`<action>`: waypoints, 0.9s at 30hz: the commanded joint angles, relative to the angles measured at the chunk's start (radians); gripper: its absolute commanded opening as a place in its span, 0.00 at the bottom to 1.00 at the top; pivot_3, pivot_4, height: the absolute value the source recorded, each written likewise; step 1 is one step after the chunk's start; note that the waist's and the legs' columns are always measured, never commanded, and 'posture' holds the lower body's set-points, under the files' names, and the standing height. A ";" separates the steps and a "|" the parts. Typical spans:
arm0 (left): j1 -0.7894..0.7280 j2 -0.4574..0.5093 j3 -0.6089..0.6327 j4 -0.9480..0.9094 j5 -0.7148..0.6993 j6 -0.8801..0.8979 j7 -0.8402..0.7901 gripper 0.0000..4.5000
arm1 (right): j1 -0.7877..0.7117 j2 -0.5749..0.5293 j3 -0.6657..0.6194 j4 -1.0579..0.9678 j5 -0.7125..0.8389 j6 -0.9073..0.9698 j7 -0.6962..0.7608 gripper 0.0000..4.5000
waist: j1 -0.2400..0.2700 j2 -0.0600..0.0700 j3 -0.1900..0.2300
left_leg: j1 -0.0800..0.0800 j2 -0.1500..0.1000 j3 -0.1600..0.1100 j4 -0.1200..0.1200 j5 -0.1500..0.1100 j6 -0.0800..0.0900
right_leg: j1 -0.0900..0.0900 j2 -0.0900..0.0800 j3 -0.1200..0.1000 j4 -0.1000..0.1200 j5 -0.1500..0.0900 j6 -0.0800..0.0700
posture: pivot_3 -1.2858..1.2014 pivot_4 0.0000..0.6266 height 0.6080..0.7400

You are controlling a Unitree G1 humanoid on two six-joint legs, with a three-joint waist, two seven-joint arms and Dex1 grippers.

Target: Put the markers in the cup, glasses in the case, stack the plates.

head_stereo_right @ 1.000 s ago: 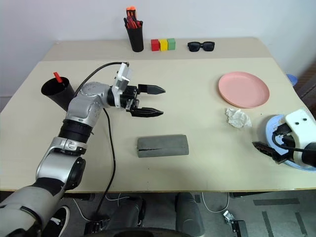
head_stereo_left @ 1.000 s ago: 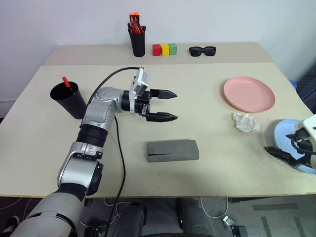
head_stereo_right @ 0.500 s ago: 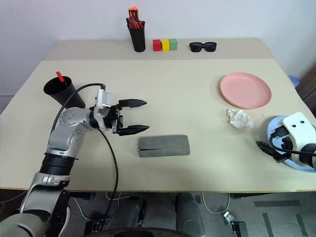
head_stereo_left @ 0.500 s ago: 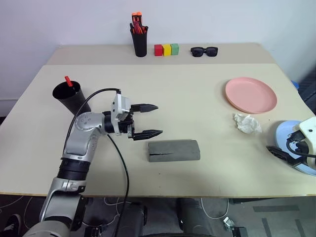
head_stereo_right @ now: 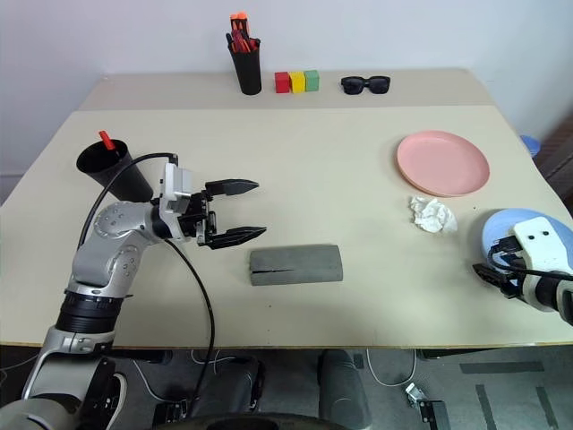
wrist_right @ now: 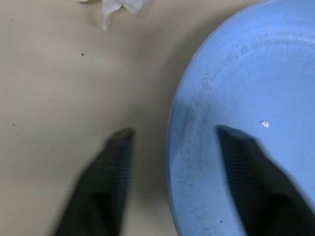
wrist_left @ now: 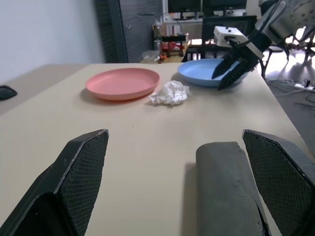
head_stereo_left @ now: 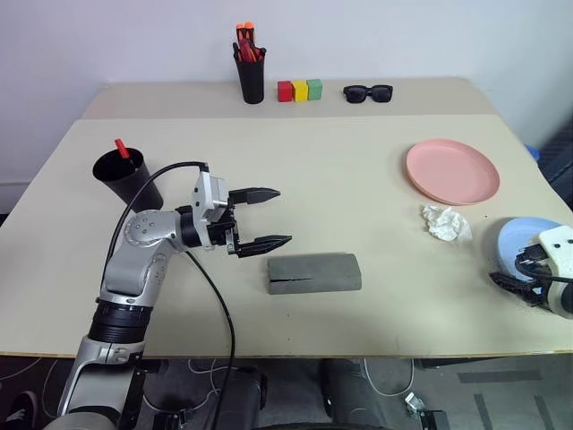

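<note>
**Right tool straddling blue plate rim**

Right tool [wrist_right: 170, 177] sat at the light blue round plastic plate [head_stereo_right: 508, 226] by the worktop's [head_stereo_left: 340, 170] right edge, one finger inside the rim, one outside, not yet clamped. Left tool [head_stereo_left: 269, 217] spread wide, empty, beside the grey felt case [head_stereo_left: 313, 271]. Salmon pink plate [head_stereo_left: 452, 170] lay apart, farther back.

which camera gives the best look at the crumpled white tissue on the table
The right eye view: the crumpled white paper tissue lies unobstructed between the salmon pink round plate and the light blue round plate. The left eye view matches. The left wrist view shows it low and distant; the right wrist view catches its edge.
</note>
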 commanded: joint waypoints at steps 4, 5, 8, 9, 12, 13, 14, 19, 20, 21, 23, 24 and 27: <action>-0.016 0.008 -0.005 -0.036 -0.016 0.004 0.011 1.00 | -0.002 0.005 -0.009 -0.005 -0.007 0.002 -0.010 0.01 | -0.001 -0.001 -0.001 | 0.000 0.000 0.000 0.000 0.000 0.000 | 0.000 0.000 0.000 0.000 0.000 0.000 | 0.52 0.24 1.00; -0.018 0.008 -0.006 -0.036 -0.016 0.004 0.012 1.00 | -0.008 0.004 -0.007 -0.004 -0.009 0.000 -0.014 0.01 | -0.001 -0.001 -0.001 | 0.000 0.000 0.000 0.000 0.000 0.000 | 0.001 0.000 0.000 0.000 0.000 0.000 | 0.52 0.24 1.00; -0.035 0.005 -0.012 -0.041 -0.016 0.019 0.026 1.00 | -0.037 -0.015 0.001 0.005 -0.032 -0.020 -0.029 0.01 | -0.002 -0.001 -0.001 | 0.000 0.000 0.000 0.000 0.000 0.000 | 0.001 0.000 0.000 0.000 0.000 0.000 | 0.52 0.24 1.00; -0.043 0.004 -0.014 -0.047 -0.016 0.029 0.035 1.00 | -0.063 -0.023 -0.004 0.017 -0.035 -0.021 -0.036 0.01 | -0.002 -0.001 -0.001 | 0.000 0.000 0.000 0.000 0.000 0.000 | 0.001 0.000 0.000 0.000 0.000 0.000 | 0.52 0.24 1.00; -0.061 0.001 -0.017 -0.058 -0.014 0.053 0.061 1.00 | -0.168 -0.048 -0.017 0.121 -0.082 -0.077 -0.097 0.01 | -0.002 0.000 -0.001 | 0.001 0.000 0.001 0.000 0.000 0.000 | 0.001 0.000 0.000 0.000 0.000 0.000 | 0.52 0.24 1.00; -0.066 0.000 -0.016 -0.057 -0.014 0.059 0.066 1.00 | -0.211 -0.057 -0.015 0.154 -0.098 -0.096 -0.118 0.01 | -0.003 0.000 -0.001 | 0.001 0.000 0.001 0.000 0.000 0.000 | 0.001 0.000 0.000 0.000 0.000 0.000 | 0.52 0.24 1.00; -0.070 0.001 -0.015 -0.057 -0.015 0.062 0.069 1.00 | -0.245 -0.064 -0.009 0.174 -0.107 -0.108 -0.131 0.01 | -0.003 0.000 -0.001 | 0.001 0.000 0.001 0.000 0.000 0.000 | 0.000 0.000 0.000 0.000 0.000 0.000 | 0.52 0.24 1.00; -0.087 -0.009 -0.008 -0.050 -0.022 0.075 0.095 1.00 | -0.439 -0.060 0.100 0.220 -0.123 -0.188 -0.122 0.01 | -0.011 0.001 -0.001 | 0.001 0.000 0.001 -0.001 0.000 0.000 | 0.000 0.000 0.001 0.000 0.000 0.000 | 0.52 0.24 1.00; -0.091 -0.012 -0.007 -0.046 -0.020 0.073 0.099 1.00 | -0.470 -0.051 0.120 0.232 -0.125 -0.209 -0.116 0.01 | -0.011 0.001 -0.001 | 0.001 0.000 0.002 -0.001 0.000 0.000 | 0.000 0.000 0.001 0.000 0.000 0.000 | 0.52 0.24 1.00; -0.096 -0.016 -0.006 -0.037 -0.017 0.072 0.107 1.00 | -0.517 -0.030 0.161 0.253 -0.134 -0.230 -0.115 0.01 | -0.010 0.001 -0.001 | 0.001 0.001 0.002 -0.001 0.000 0.000 | 0.000 0.000 0.001 0.000 0.001 0.000 | 0.52 0.24 1.00; -0.105 -0.020 -0.004 -0.021 -0.006 0.063 0.120 1.00 | -0.599 0.006 0.234 0.297 -0.147 -0.265 -0.102 0.01 | -0.010 0.000 -0.001 | 0.001 0.001 0.002 -0.001 0.000 0.000 | 0.000 0.001 0.001 0.000 0.001 0.000 | 0.52 0.24 1.00; -0.109 -0.014 0.002 -0.011 -0.006 0.068 0.122 1.00 | -0.649 0.029 0.275 0.331 -0.159 -0.285 -0.095 0.01 | -0.010 0.000 -0.001 | 0.001 0.001 0.002 -0.001 0.000 0.000 | 0.000 0.001 0.001 0.000 0.001 0.000 | 0.52 0.24 1.00; -0.112 0.005 0.016 0.010 0.000 0.063 0.126 1.00 | -0.761 0.083 0.354 0.441 -0.192 -0.352 -0.080 0.01 | -0.008 0.001 -0.001 | 0.000 0.001 0.002 -0.001 0.000 0.000 | -0.002 0.001 0.001 -0.001 0.001 0.000 | 0.52 0.24 1.00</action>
